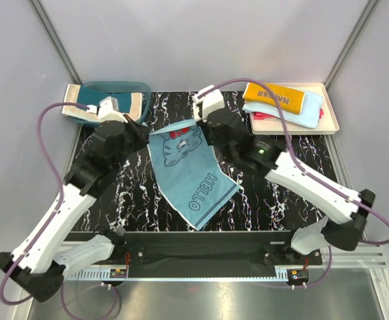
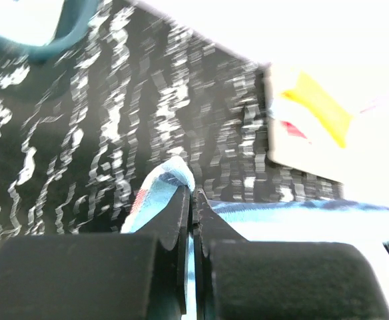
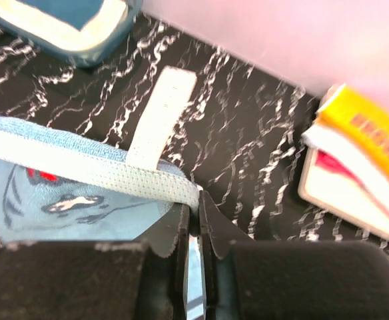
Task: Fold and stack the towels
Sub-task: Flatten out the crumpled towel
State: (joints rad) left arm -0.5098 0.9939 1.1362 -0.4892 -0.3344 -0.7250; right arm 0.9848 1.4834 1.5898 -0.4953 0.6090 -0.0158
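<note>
The dusty blue towel [image 1: 194,177], printed with a cartoon cat and "HELLO", hangs over the black marbled surface [image 1: 134,193]. Its two far corners are pinched by the left fingers [image 2: 174,227] and the right fingers [image 3: 214,227], both closed tight on the cloth. Folded towels [image 1: 281,107] are stacked on the cream tray [image 1: 329,123].

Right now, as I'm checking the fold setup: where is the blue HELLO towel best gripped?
Its two far corners on the hemmed edge, from above: the blue HELLO towel already hangs from that lifted edge. The left fingers and right fingers are shut there.
</note>
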